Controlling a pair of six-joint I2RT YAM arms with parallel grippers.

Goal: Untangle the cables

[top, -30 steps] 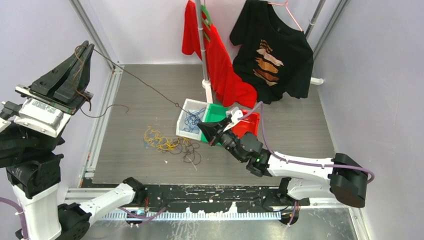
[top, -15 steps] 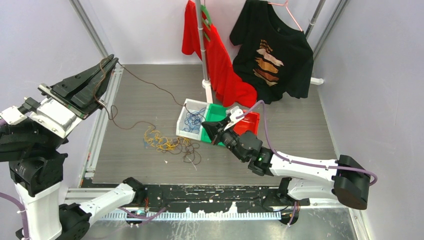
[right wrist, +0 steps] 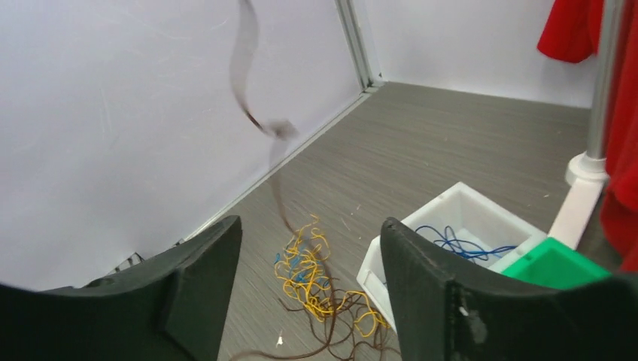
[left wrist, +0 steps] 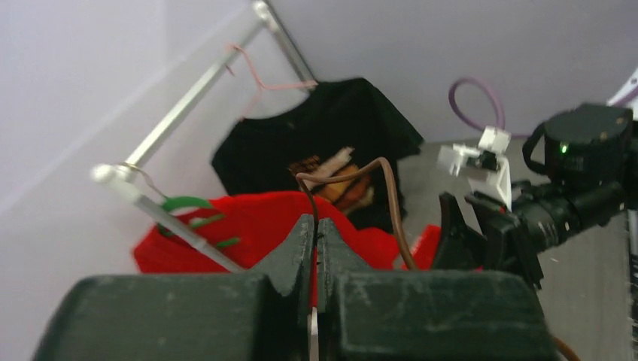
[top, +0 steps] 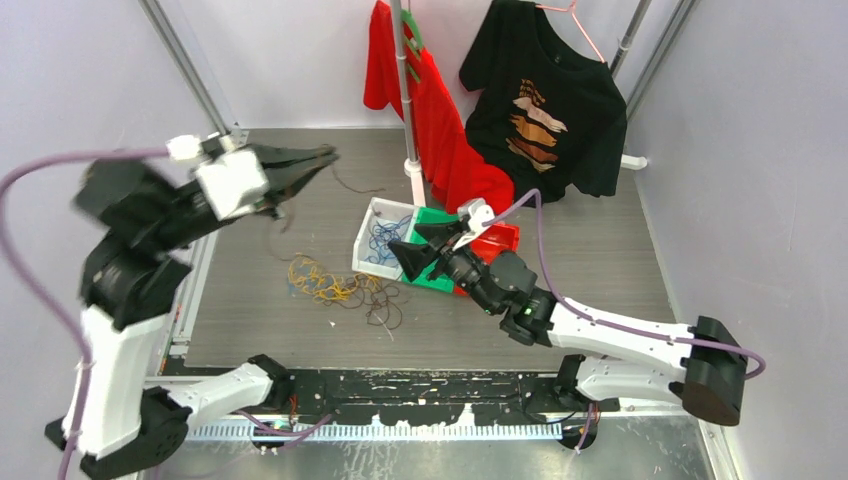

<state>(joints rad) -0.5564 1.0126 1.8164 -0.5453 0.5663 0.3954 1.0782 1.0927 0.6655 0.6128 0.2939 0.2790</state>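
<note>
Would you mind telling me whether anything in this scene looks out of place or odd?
Yes: a tangle of yellow and brown cables lies loose on the table, left of the white bin, which holds blue cables. One brown cable hangs in the air, pinched in the left gripper.

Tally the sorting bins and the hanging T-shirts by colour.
white bin: 1
green bin: 1
red bin: 1
red T-shirt: 1
black T-shirt: 1
Total: 5
</note>
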